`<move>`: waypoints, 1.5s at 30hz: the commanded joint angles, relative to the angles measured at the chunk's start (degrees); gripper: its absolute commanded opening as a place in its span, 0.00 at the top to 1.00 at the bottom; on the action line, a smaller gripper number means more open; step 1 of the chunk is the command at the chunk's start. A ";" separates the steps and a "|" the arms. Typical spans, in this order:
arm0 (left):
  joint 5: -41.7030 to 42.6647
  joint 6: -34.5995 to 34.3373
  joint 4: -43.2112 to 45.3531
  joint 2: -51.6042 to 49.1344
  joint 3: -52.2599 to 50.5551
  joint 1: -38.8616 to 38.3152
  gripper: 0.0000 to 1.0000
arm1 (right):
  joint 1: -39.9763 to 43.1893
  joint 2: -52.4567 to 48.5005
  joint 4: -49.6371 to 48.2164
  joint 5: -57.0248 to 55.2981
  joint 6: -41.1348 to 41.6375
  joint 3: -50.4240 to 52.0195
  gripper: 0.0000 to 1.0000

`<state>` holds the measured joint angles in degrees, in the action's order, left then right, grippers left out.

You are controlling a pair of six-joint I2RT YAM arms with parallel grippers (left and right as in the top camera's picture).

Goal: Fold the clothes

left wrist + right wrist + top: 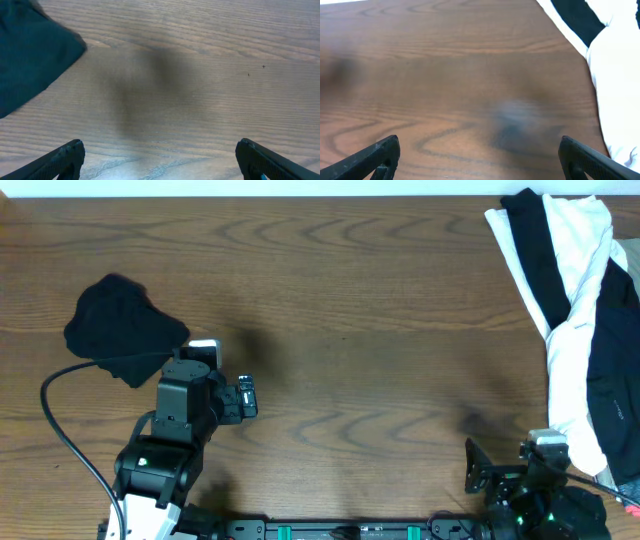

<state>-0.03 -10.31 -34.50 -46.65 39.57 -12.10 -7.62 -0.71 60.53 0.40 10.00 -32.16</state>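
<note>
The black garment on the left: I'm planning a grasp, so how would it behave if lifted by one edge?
The black garment lies crumpled in soft folds, so it will probably hang limp when lifted. It looks thin, so likely light. Pushed across the wooden table, it would probably bunch up rather than slide whole.

Even overhead light — soft shadows, wrist views clear
</note>
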 commanded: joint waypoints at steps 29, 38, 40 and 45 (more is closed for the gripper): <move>-0.66 -0.09 0.02 -0.46 0.00 0.17 0.02 | 0.83 0.46 -56.35 0.24 -6.67 31.85 0.01; -0.63 -0.09 0.02 -0.46 0.00 0.17 0.02 | 0.85 0.44 -56.33 0.24 -6.67 31.85 0.01; -0.66 -0.09 0.02 -0.46 0.00 0.17 0.02 | 0.85 0.44 -56.35 0.24 -6.67 31.85 0.01; -0.66 -0.09 0.02 -0.46 0.00 0.17 0.02 | 0.85 0.44 -56.35 0.24 -6.67 31.85 0.01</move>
<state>-0.05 -10.33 -34.48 -47.16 39.57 -12.10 -7.46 -0.62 4.27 0.43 4.03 -0.62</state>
